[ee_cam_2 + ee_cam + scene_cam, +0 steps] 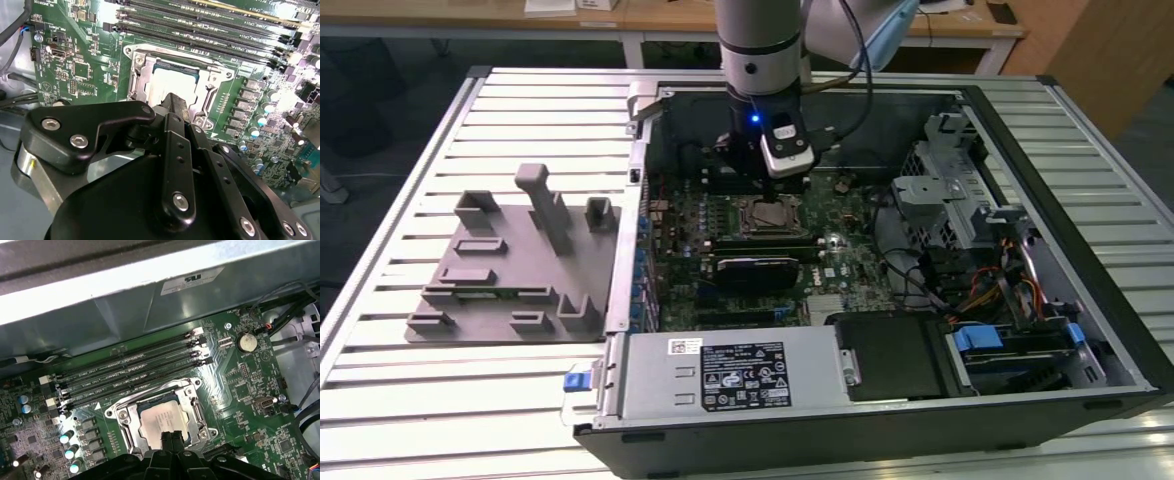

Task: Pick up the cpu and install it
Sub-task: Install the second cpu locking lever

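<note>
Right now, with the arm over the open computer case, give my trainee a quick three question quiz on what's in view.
1. True or false: the cpu lies inside the socket frame on the motherboard.
2. Multiple choice: in the exterior view, the grey tray sits on A) the exterior view's left of the case, B) the exterior view's right, C) inside the case.
3. Fill in: in both wrist views, the gripper is directly over the ____.

Key: 1 true; 2 A; 3 cpu.
</note>
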Action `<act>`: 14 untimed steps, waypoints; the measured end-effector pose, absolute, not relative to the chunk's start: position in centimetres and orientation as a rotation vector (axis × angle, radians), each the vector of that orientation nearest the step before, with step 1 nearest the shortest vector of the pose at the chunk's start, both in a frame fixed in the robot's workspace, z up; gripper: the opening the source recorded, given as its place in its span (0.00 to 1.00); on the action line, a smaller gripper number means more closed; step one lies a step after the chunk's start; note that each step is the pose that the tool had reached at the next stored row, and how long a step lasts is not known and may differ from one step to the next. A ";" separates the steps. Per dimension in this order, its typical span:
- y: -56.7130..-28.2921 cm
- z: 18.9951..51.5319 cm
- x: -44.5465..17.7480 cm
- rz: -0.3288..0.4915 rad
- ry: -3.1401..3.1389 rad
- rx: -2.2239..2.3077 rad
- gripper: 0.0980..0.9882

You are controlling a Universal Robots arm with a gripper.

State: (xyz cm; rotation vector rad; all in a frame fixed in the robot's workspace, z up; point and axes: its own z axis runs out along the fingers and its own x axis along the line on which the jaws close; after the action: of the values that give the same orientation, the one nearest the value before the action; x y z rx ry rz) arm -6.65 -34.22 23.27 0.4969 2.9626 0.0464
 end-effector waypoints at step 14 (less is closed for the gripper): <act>-34.9 23.3 -6.7 0.046 2.963 0.497 0.01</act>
State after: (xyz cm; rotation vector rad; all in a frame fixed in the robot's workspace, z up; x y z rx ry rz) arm -6.65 -34.94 23.27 0.4969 2.9625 0.0464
